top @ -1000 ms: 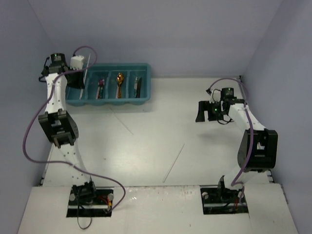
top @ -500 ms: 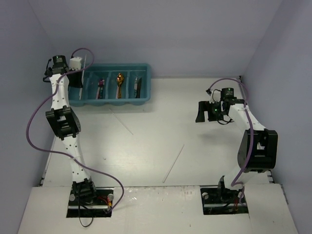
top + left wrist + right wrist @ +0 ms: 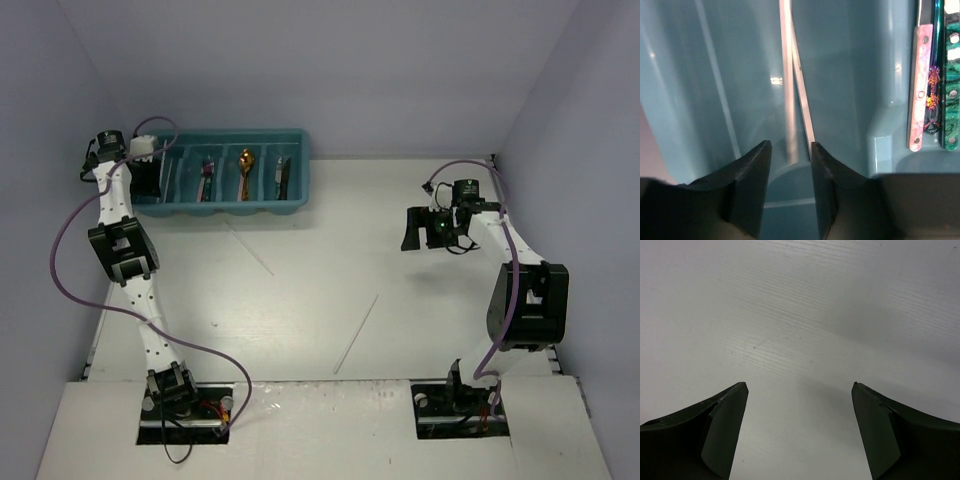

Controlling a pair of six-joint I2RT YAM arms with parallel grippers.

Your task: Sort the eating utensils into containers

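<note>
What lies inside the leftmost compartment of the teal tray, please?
Two thin white chopsticks lie there at a slight angle to each other, their near ends reaching the open left end effector. In the top view, the end effector hides part of this compartment.

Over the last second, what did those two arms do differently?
The left claw shifted left at the tray's leftmost slot and opened, letting go of a chopstick there. The right claw, open, the tray and the two loose chopsticks stayed put.
</note>
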